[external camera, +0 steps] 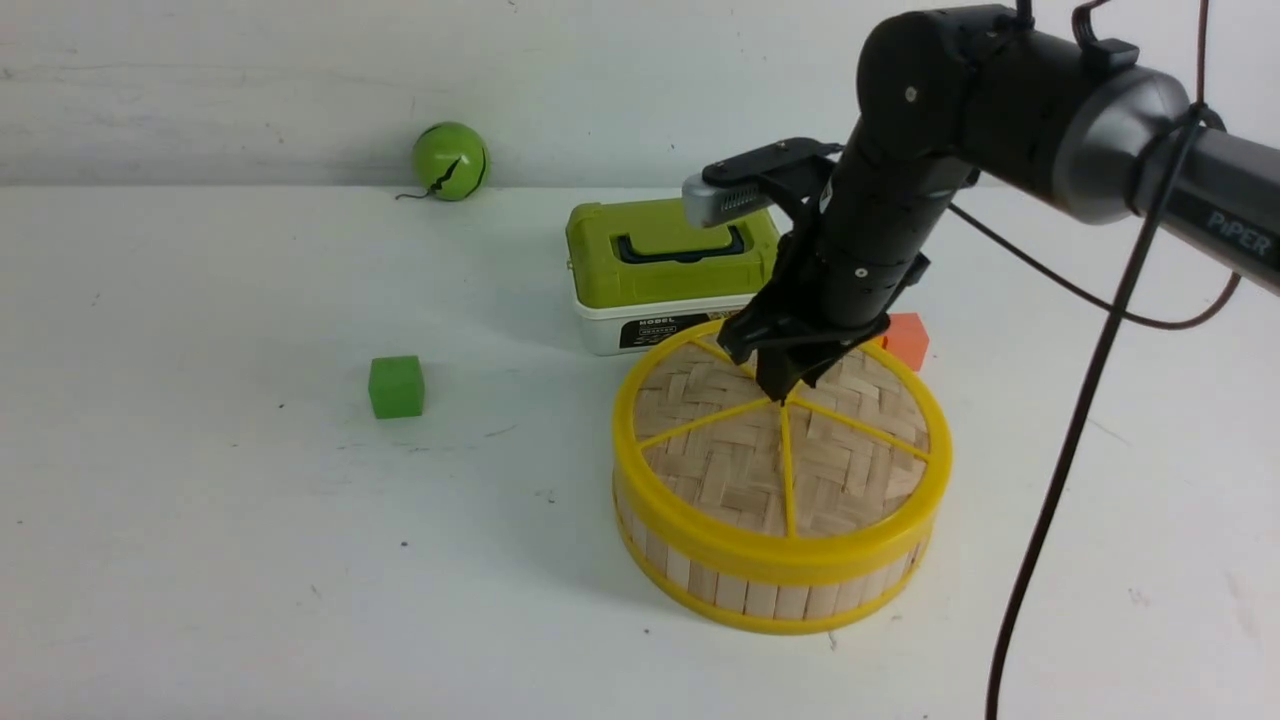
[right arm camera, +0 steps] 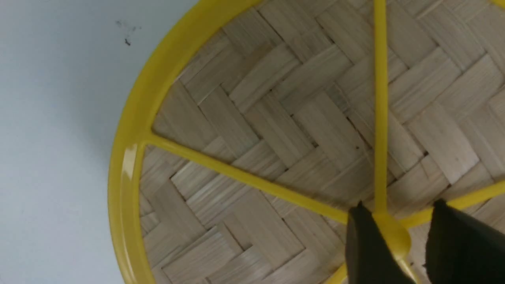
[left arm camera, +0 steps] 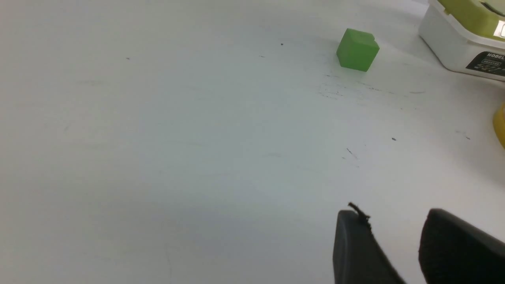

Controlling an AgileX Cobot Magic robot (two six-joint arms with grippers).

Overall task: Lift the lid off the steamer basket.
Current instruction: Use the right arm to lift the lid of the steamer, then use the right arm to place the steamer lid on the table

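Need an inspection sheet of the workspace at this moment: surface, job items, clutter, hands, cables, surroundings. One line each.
Surface: white table, small dark specks and scuffs
Lid: woven disc with yellow rim, seated on the basket
Steamer basket: slatted wall under the lid, upright
Clutter: green block; green-lidded box behind the basket; orange block, partly hidden; green ball at the far edge
Right hand: over the lid, open, fingers either side of the centre knob
Left hand: open, nothing held
Cables: dark cable hangs from the right arm, right of the basket
Surroundings: pale wall, faint marks; people: nothing seen
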